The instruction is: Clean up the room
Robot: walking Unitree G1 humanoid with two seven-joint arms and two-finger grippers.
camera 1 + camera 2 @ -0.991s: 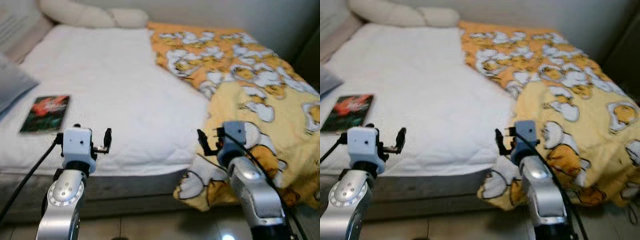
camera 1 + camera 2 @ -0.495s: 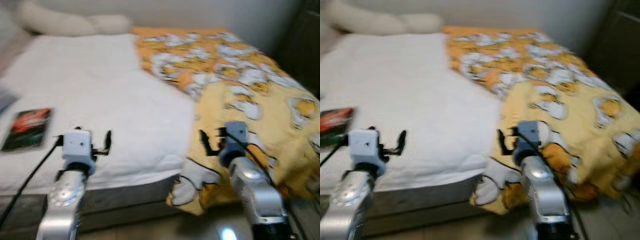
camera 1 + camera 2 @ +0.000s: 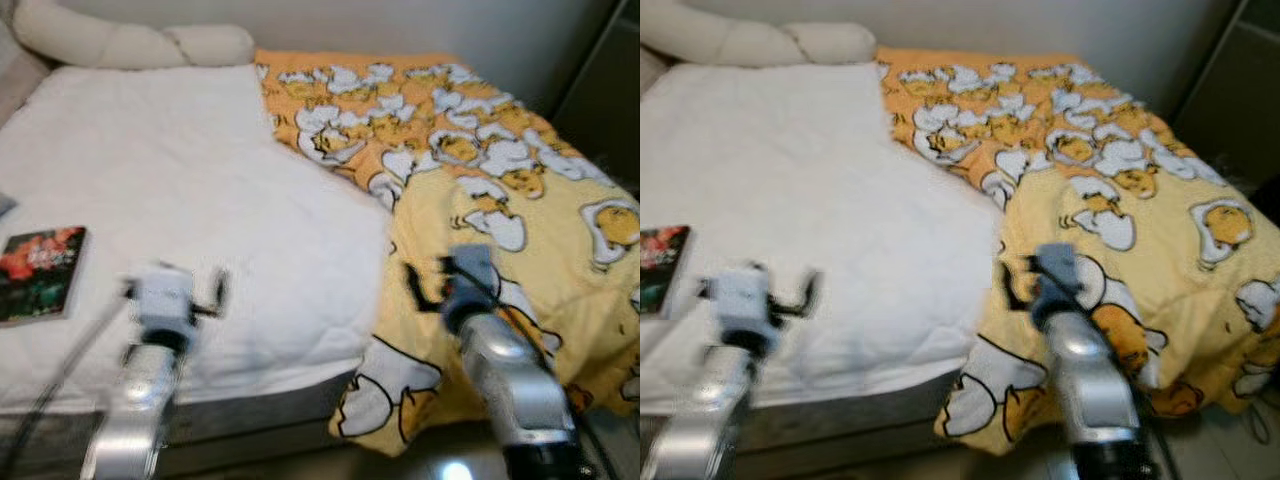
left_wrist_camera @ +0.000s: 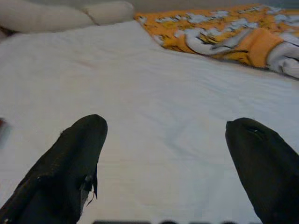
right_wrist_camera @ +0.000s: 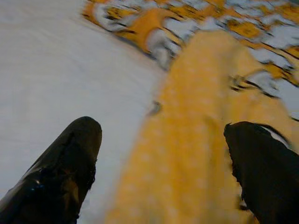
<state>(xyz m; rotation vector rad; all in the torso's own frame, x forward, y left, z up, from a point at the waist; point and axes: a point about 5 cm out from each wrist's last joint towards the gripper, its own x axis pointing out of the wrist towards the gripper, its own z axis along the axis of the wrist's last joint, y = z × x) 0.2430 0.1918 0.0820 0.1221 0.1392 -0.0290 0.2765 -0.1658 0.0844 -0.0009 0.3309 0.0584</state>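
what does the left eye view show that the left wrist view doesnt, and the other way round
Left eye view alone: the book lying on the left part of the bed, the yellow blanket's edge draping down toward the floor, and both arms, the right gripper over the blanket. Left wrist view alone: the left gripper close up, jaws wide apart above the sheet. Shared: the white sheet, the cream pillow and the yellow patterned blanket.
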